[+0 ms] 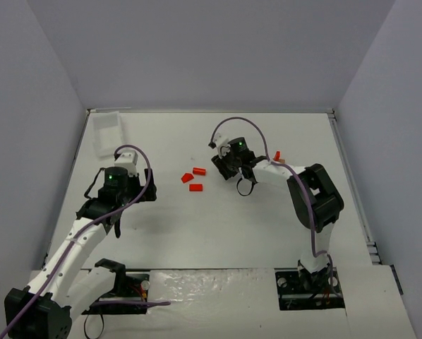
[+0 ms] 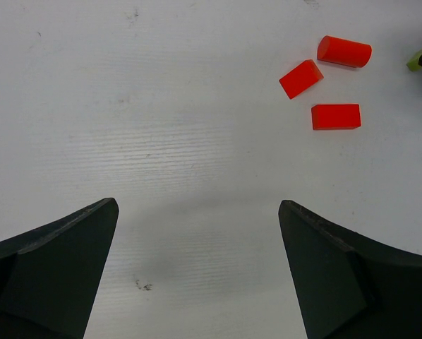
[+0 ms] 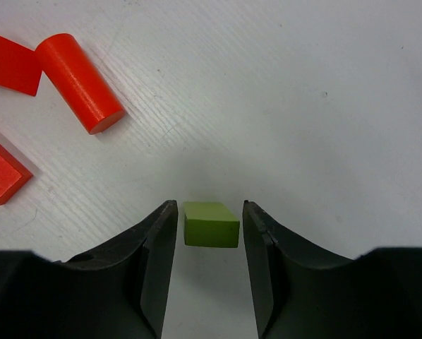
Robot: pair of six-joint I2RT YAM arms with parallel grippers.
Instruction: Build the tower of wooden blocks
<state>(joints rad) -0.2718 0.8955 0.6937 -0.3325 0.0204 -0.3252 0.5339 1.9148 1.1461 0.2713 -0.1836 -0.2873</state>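
Wood block tower is not built yet: its pieces lie loose on the table (image 1: 218, 233). You see three red blocks close together near the middle of the table, none touching another. They are a red cylinder (image 2: 344, 51) lying on its side, a red block with a slanted end (image 2: 300, 78), and a red rectangular block (image 2: 336, 116), which is closest to the near edge. One more small red piece (image 1: 276, 155) lies beyond the right arm, more toward the right edge; its shape you cannot tell.

The pale green block (image 3: 211, 224) lies flat on the table just right of the three red ones, between the fingers of your right gripper (image 3: 209, 206). These jaws stand narrow, one on each side of the green block. A thin gap shows on both sides, so they do not press it.

Your left gripper (image 2: 197, 212) hangs over bare table toward the left edge, jaws spread wide, holding nothing. A clear plastic tray (image 1: 106, 131) sits in the far left corner.
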